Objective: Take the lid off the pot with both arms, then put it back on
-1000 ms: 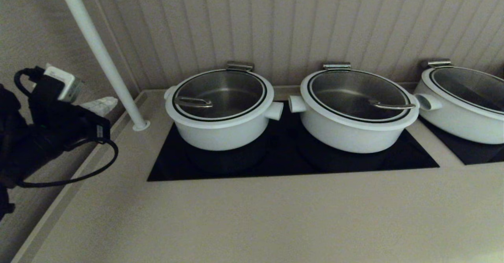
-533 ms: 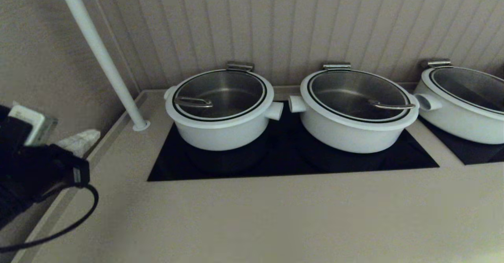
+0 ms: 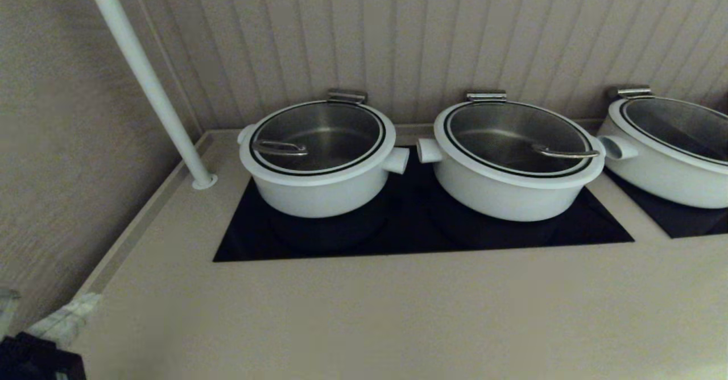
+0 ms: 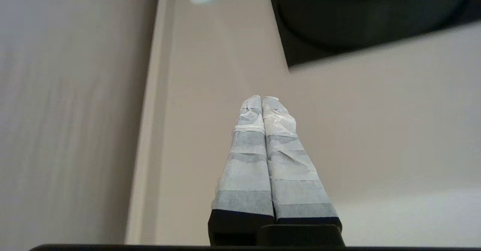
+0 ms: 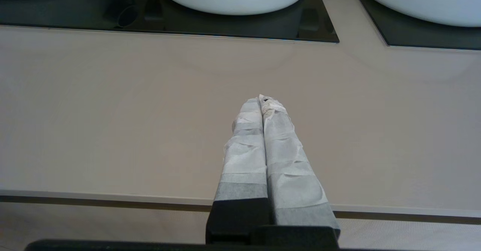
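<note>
I am holding my left hand [image 4: 262, 99] low at the near left corner of the desk [image 3: 364, 317], its taped fingers [image 4: 248, 157] pressed together on nothing; only a scrap of it is showing at the bottom left corner of the head view. My right hand [image 5: 262, 99] is hanging over the desk's front edge, fingers likewise closed and empty, out of the head view altogether. Both hands are sitting well apart from the pot [image 3: 318, 161].

I am judging the task as finished or not started: the lid [image 3: 317, 135] is sitting flat on the pot, which is standing at the left end of the black cooktop [image 3: 409, 238], and neither hand is near the wire handle [image 3: 280, 148].

I am counting three white pots, each wearing its lid: mine, one wider pot [image 3: 515, 158] just beside it, and another wider pot [image 3: 668, 149] on a second black panel at the right edge. One white pole [image 3: 145, 75] is rising from the desk's left rear corner.
</note>
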Available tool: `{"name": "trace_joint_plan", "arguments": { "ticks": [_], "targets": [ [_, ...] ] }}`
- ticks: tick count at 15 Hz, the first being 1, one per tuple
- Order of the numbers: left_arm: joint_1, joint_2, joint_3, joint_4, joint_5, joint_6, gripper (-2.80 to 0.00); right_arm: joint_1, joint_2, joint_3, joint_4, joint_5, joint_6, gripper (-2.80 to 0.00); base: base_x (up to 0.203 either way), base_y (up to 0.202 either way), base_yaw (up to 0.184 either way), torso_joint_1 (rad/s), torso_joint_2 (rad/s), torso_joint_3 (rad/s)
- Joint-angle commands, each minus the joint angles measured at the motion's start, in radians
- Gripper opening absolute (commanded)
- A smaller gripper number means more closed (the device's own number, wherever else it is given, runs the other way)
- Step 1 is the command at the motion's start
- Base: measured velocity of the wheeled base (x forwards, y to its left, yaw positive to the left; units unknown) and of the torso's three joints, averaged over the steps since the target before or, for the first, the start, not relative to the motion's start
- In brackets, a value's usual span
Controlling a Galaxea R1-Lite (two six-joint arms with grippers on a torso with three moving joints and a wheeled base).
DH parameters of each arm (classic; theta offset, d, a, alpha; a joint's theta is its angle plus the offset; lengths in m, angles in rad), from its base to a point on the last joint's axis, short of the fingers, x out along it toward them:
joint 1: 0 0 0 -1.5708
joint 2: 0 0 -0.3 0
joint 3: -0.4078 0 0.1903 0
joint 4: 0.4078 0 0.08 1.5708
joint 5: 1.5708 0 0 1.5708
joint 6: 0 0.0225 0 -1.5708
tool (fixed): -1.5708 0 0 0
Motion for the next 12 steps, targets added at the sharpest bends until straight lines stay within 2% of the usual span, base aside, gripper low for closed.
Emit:
{"name": "trace_joint_plan", "arguments": {
  "ticks": [1,3,5,8,10,12],
  "targets": [
    [0.0,-0.272,0.003,0.235,0.001,-0.035,-2.8,0.0,0.0,0.0,0.0,0.001,-0.001,-2.8,0.0,0.0,0.0,0.0,0.0,0.0],
    [0.0,-0.444,0.003,0.435,0.003,-0.071,-2.8,0.0,0.0,0.0,0.0,0.001,-0.001,-2.8,0.0,0.0,0.0,0.0,0.0,0.0],
    [-0.017,-0.584,0.004,0.566,0.006,-0.094,-2.8,0.0,0.0,0.0,0.0,0.001,-0.001,-2.8,0.0,0.0,0.0,0.0,0.0,0.0],
    [-0.078,-0.744,0.004,0.639,0.008,-0.102,-2.8,0.0,0.0,0.0,0.0,0.001,-0.001,-2.8,0.0,0.0,0.0,0.0,0.0,0.0],
    [-0.092,-0.85,0.004,0.673,0.011,-0.104,-2.8,0.0,0.0,0.0,0.0,0.001,-0.001,-2.8,0.0,0.0,0.0,0.0,0.0,0.0],
    [-0.097,-0.879,0.004,0.682,0.021,-0.124,-2.8,0.0,0.0,0.0,0.0,0.001,-0.001,-2.8,0.0,0.0,0.0,0.0,0.0,0.0]
  ]
}}
